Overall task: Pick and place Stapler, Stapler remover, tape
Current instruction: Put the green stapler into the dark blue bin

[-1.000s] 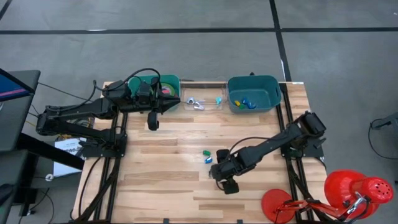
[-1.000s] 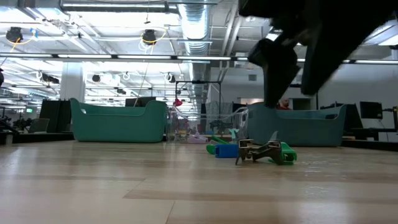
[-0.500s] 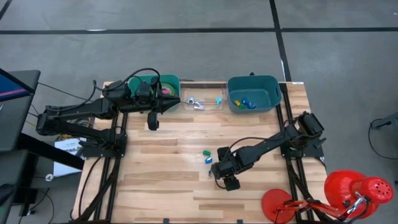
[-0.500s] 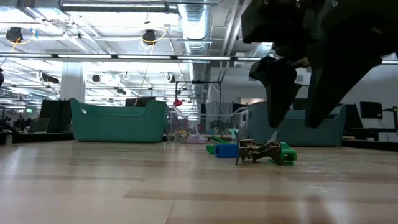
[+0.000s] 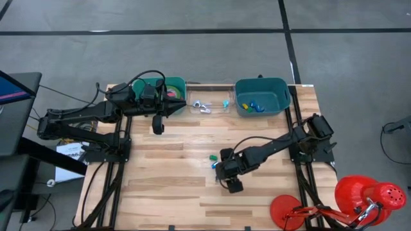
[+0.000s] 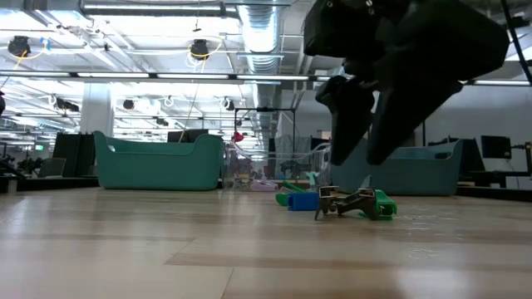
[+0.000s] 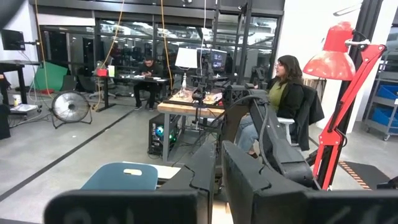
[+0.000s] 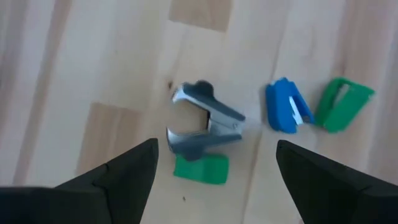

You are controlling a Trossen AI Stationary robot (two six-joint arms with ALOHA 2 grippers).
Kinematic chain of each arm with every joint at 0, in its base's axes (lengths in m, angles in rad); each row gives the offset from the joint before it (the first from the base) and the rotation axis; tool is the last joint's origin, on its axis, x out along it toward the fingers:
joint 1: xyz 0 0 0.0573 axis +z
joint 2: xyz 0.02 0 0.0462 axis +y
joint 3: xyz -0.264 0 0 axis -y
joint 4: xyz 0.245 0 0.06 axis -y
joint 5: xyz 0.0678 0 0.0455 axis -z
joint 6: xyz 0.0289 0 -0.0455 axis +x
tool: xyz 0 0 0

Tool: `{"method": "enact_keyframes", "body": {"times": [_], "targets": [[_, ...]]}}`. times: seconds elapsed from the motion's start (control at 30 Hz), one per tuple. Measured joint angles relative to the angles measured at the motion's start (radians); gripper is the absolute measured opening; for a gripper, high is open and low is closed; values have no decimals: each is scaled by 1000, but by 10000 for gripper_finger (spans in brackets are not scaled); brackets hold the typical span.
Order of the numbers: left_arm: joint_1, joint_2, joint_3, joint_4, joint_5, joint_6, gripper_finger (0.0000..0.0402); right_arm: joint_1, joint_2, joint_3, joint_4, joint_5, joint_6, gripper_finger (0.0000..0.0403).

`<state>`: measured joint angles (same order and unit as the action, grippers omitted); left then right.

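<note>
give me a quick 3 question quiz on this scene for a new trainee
1. True or false: the right gripper is open above the staple remover.
2. Which small piece lies beside the blue piece on the table? A) green B) red C) yellow
3. Fill in: the left gripper is over the ____ bin.

Key: 1 true; 2 A; 3 left teal

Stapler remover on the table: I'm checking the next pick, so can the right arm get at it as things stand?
Probably yes. The right gripper hangs open above the stapler remover, which shows between its fingers with another green piece right against one side of it. The small blue stapler and green stapler lie apart to one side, so nothing seems to block a descent.
</note>
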<state>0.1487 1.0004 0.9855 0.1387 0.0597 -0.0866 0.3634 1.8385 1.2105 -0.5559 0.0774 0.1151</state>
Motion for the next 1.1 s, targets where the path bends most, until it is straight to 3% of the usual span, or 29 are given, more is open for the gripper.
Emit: {"method": "enact_keyframes", "body": {"times": [0.4, 1.1], "targets": [[0, 0, 0, 2, 0, 0, 21, 30, -37, -103, 115, -17, -84, 317], [0, 0, 0, 2, 0, 0, 21, 13, -36, -204, 206, 1, -81, 317]]}}
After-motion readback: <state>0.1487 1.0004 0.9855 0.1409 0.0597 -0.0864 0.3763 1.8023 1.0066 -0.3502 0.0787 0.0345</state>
